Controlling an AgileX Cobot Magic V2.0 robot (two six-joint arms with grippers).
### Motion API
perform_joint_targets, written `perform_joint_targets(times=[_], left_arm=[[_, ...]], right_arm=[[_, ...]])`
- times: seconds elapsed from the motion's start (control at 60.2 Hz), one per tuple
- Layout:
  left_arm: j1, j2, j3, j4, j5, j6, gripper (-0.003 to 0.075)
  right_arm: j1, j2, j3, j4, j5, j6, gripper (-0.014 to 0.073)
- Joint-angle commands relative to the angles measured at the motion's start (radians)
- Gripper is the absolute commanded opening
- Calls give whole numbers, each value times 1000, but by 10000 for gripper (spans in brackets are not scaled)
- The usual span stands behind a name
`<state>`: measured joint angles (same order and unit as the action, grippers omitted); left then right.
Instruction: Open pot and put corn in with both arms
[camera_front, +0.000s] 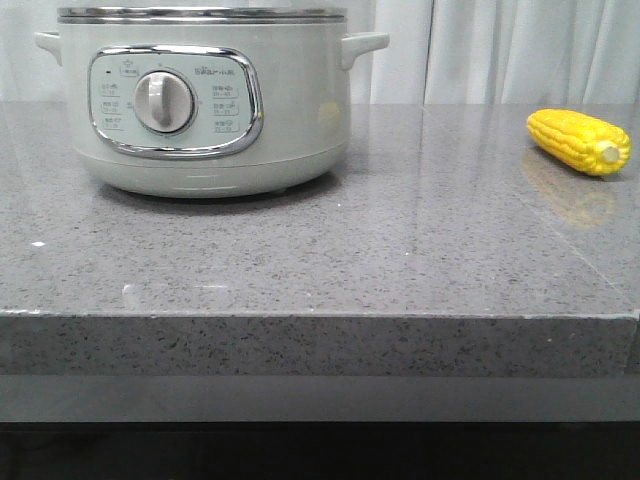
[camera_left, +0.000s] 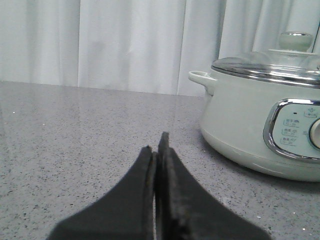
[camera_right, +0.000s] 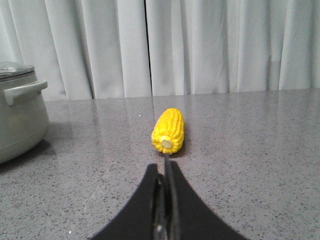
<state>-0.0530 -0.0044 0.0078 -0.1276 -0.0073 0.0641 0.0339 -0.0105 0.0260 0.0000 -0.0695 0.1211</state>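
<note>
You had the pot (camera_front: 205, 100) standing toward the rear left of the grey speckled countertop (camera_front: 380, 260), its chrome-framed control panel (camera_front: 175, 100) and round dial (camera_front: 163, 101) facing the front edge. The steel-rimmed lid (camera_left: 272, 67) was seated on the pot, and in the left wrist view you could see its glass dome and pale knob (camera_left: 296, 41) on top. A small handle (camera_front: 362, 46) stuck out on each side of the pot.

The corn (camera_front: 580, 141) lay on its side near the right edge of the countertop, well apart from the pot, with bare stone between them. Its pale stub end (camera_front: 609, 153) pointed toward the front right corner, and a faint yellow reflection showed on the polished surface just in front of it.

Your left gripper (camera_left: 157, 150) hung low over the countertop with its black fingers (camera_left: 142, 175) pressed together and nothing between them; the pot stood off to one side of it, not touching. Your right gripper (camera_right: 166, 165) was likewise closed on nothing, its fingers (camera_right: 150, 195) meeting in a thin line, with the corn's stub end facing it, well beyond the fingertips. The tips were not touching the cob. White curtains (camera_right: 200, 45) hung behind the rear edge. Neither arm appeared in the front view.
</note>
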Motion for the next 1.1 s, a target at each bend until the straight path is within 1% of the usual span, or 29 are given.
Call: perform_joint_targets(times=[0.0, 0.549, 0.715, 0.848, 0.981, 1.08], left_arm=[[0, -19, 4, -7, -86, -1, -20], [0, -19, 4, -7, -86, -1, -20], [0, -19, -3, -7, -106, -1, -20], [0, -17, -66, -21, -94, -1, -20], [0, -7, -186, -21, -23, -1, -20], [0, 30, -299, -21, 57, -1, -20]], right_arm=[[3, -23, 1, -7, -87, -2, -68], [2, -23, 1, -7, -102, -2, -68], [2, -23, -6, -7, -97, -2, -68], [2, -23, -66, -7, -26, -2, -68], [2, -23, -166, -7, 77, -2, -68], [2, -14, -258, -7, 149, -2, -68]])
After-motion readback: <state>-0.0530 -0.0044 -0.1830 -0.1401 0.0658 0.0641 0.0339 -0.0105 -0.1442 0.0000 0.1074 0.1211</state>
